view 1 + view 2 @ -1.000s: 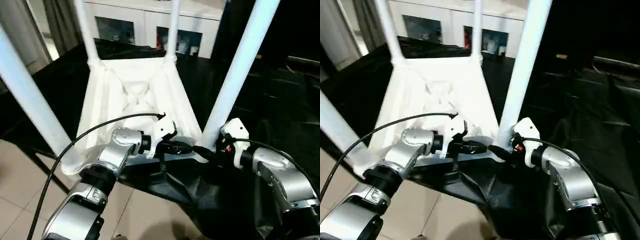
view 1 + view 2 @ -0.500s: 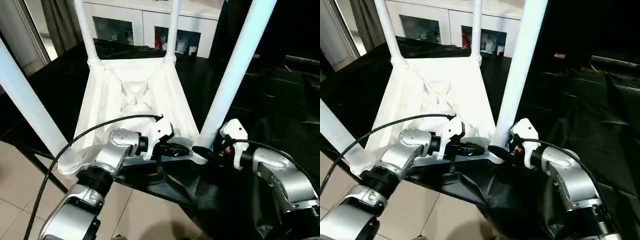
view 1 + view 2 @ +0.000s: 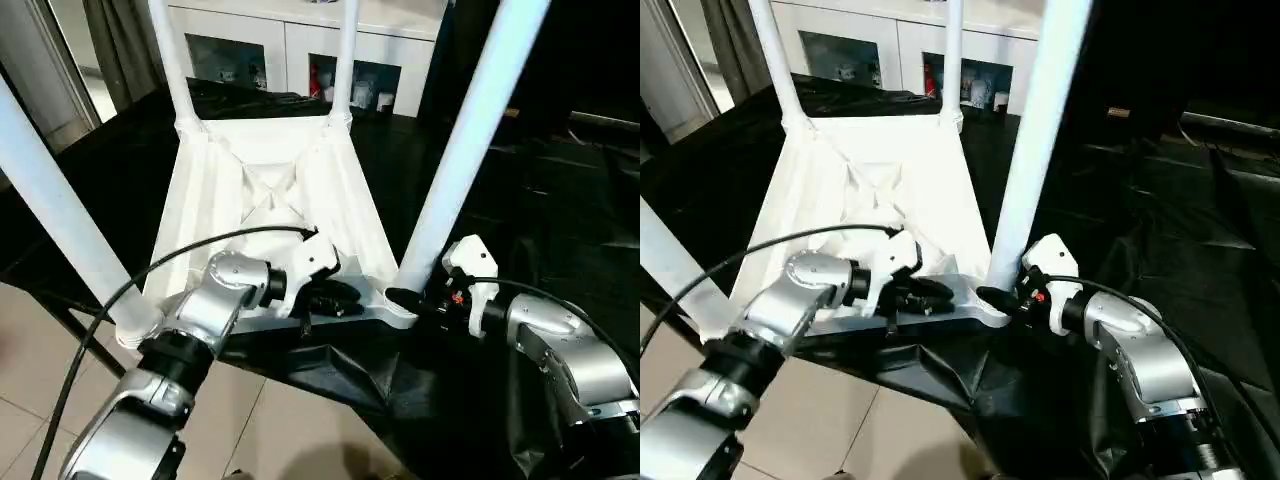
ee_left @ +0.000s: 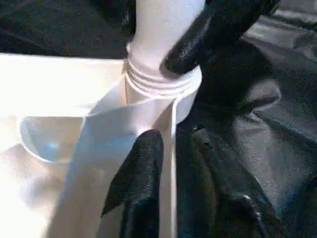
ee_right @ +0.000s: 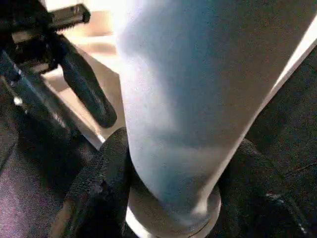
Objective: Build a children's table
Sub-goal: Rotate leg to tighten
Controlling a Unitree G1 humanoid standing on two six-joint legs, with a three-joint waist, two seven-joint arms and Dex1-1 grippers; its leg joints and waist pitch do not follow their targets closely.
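Right gripper [image 3: 408, 299] clamped round near-right leg [image 3: 462, 150] at its socket; left gripper [image 3: 335, 297] pinching tabletop [image 3: 270, 195] rim beside it; upside down on black-draped table [image 3: 560, 190], legs up.

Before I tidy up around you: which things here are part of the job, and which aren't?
Job:
white plastic ribbed tabletop, upside down
four white tapered tube legs, e.g. the near right one

Not the job:
black sheet covering the bench
white glass-fronted cabinet behind

1 tabletop [image 3: 270, 190] (upturned), 4 legs [image 3: 462, 140], 2 grippers [image 3: 335, 296]
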